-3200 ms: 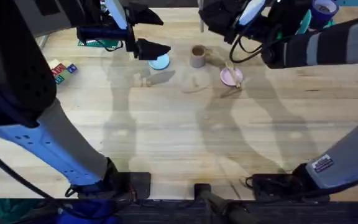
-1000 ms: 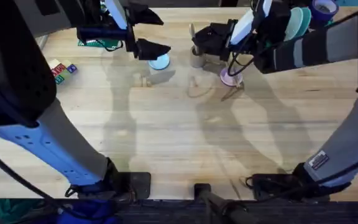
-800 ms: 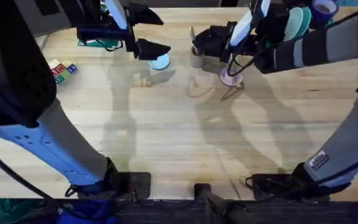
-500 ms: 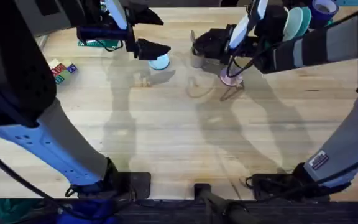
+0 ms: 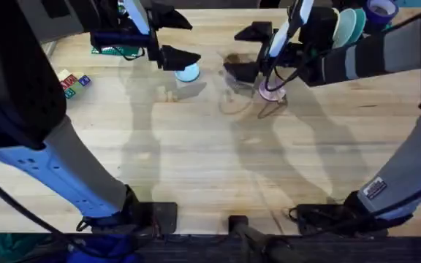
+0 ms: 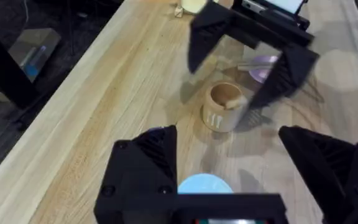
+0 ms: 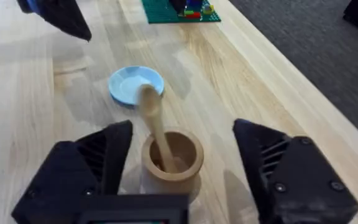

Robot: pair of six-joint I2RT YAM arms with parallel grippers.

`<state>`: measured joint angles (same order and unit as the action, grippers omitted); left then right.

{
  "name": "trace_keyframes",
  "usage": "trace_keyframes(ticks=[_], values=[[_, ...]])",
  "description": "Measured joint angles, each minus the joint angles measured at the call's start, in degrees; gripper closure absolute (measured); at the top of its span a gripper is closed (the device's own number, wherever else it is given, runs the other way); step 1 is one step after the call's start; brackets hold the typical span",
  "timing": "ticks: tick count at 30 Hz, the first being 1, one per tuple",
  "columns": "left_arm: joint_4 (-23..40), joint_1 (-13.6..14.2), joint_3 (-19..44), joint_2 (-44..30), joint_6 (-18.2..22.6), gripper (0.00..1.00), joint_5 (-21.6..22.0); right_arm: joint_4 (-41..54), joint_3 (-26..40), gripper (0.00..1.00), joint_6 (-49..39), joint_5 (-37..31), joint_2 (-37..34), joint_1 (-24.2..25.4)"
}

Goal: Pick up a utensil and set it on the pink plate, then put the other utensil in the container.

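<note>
The tan container [image 7: 173, 159] stands on the table with the wooden spoon [image 7: 151, 120] leaning upright inside it. My right gripper [image 7: 180, 186] is open, with one finger on each side of the container and touching nothing. In the overhead view the right gripper [image 5: 245, 52] straddles the shadowed container [image 5: 232, 60]. The pink plate [image 5: 271, 91] lies just to its right, with the fork [image 6: 252, 63] lying across it, partly behind a cable. My left gripper [image 5: 172, 38] hangs open and empty above the light blue plate [image 5: 187, 72].
Coloured blocks [image 5: 71, 82] and a green baseplate [image 5: 112, 50] sit at the far left. Small pale wooden pieces [image 5: 168, 93] lie near the blue plate. Racked teal plates [image 5: 353, 22] and a blue tape roll [image 5: 381, 10] stand at the back right.
My right gripper lowered the spoon into the container, then opened and let it go. The left arm has stayed still.
</note>
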<state>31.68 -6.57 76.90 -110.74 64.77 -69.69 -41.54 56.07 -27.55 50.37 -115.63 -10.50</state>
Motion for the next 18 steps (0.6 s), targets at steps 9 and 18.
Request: trace_keyframes(ticks=[9,18], values=[[0.0,0.0,0.0,0.0,0.0,0.008,0.0,0.0,0.0,0.006,-0.2,0.0,0.0,0.0],[0.0,0.0,0.0,0.0,0.0,0.008,0.0,-3.1,0.0,0.006,1.9,0.0,0.0,0.0]])
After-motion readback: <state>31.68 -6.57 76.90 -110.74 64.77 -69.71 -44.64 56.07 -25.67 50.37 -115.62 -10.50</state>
